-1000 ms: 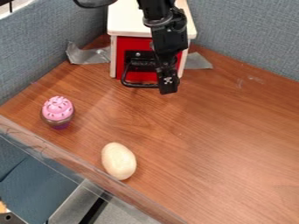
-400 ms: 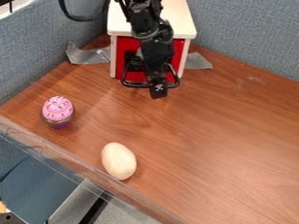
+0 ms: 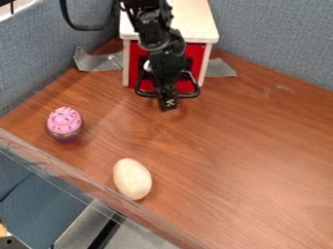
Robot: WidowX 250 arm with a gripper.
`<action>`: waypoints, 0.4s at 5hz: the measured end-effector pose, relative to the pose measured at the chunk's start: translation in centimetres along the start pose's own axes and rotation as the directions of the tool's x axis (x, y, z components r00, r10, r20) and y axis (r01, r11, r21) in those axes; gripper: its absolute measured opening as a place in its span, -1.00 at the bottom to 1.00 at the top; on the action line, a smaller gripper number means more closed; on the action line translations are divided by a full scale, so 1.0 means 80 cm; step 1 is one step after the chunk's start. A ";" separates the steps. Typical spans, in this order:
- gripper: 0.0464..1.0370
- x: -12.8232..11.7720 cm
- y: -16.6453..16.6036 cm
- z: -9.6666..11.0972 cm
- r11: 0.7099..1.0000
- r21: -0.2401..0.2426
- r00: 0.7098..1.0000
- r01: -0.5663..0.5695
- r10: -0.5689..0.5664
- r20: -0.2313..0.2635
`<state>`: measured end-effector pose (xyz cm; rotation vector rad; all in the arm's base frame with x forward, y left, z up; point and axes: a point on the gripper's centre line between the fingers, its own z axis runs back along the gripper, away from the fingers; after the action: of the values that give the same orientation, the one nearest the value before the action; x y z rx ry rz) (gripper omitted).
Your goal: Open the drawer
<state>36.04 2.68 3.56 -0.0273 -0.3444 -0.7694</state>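
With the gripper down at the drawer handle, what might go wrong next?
The gripper overlaps the middle of the black handle, but a firm hold isn't evident, so it might slip off when pulling. The drawer may also stick and drag its cabinet forward if the grey tape beside it gives way.

Brown table (image 3: 253, 155) with cupcake (image 3: 64, 121), egg (image 3: 132, 179), drawer unit (image 3: 195, 23).

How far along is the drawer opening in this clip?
Done: the black claw is at the black looped metal-look handle, in front of its middle bar in this view. In hand: lining up with or hooking the handle, probably; whether it has a hold can't be told. Left: the pull itself, as the red drawer front looks flush with its white frame.
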 end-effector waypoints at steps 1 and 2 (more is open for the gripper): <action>-0.37 -0.009 -0.002 -0.006 1.000 0.014 1.000 -0.019 0.019 -0.006; -0.69 -0.015 -0.001 -0.007 1.000 0.022 1.000 -0.006 0.006 -0.011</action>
<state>35.37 3.36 2.62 -0.0032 -0.3427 -0.7592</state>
